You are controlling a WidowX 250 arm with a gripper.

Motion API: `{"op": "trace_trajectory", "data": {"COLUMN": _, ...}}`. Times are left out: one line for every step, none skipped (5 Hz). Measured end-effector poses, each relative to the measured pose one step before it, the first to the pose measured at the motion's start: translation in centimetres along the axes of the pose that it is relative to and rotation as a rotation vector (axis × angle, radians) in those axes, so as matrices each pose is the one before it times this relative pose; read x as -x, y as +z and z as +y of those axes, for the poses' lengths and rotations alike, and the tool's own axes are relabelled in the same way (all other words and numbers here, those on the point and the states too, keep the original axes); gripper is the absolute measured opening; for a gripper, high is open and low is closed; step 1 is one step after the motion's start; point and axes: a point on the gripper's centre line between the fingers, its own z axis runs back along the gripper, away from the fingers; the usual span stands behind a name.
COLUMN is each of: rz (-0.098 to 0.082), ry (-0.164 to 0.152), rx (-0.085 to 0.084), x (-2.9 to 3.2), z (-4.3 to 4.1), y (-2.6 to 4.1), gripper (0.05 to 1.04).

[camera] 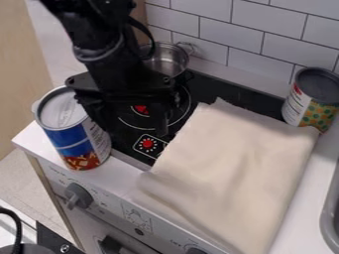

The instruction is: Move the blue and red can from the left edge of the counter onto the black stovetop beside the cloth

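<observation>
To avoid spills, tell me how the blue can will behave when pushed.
The blue can looks straight-sided and probably stiff. Tall and narrow, it may tip if pushed near its lid. Being round, it could roll once down.

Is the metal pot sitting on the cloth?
No, the metal pot stands back by the tiled wall, apart from the cloth.

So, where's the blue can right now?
The blue can is at the left of the camera view, on the front left corner of the white counter, beside the black stovetop, with the gripper just to its right.
</observation>
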Motion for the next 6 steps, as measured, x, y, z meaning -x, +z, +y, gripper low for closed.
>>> {"op": "trace_trajectory", "data": {"rz": 0.0168, "ry": -0.0167, "rx": 0.0126, "x": 0.459, "z": 0.122, "y": 0.404, "gripper": 0.999}}
{"op": "trace_trajectory", "data": {"rz": 0.0470, "ry": 0.0052, "rx": 0.0016, "x": 1.326, "z": 0.399, "y": -0.240, "gripper": 0.999}}
{"op": "trace_trajectory", "data": {"rz": 0.0373, "ry": 0.0073, "rx": -0.0470, "x": 1.461, "z": 1.089, "y": -0.121, "gripper": 0.999}}
{"op": "trace_trajectory", "data": {"rz": 0.0119, "ry": -0.0028, "rx": -0.0366, "x": 1.167, "z": 1.798, "y": -0.342, "gripper": 0.999}}
{"op": "trace_trajectory", "data": {"rz": -0.0076, "ry": -0.0251, "rx": -0.0178, "x": 0.437, "z": 1.438, "y": -0.023, "gripper": 0.999}}
{"op": "trace_trajectory", "data": {"rz": 0.0026, "ry": 0.0039, "rx": -0.0780, "x": -1.088, "z": 1.862, "y": -0.178, "gripper": 0.999}}
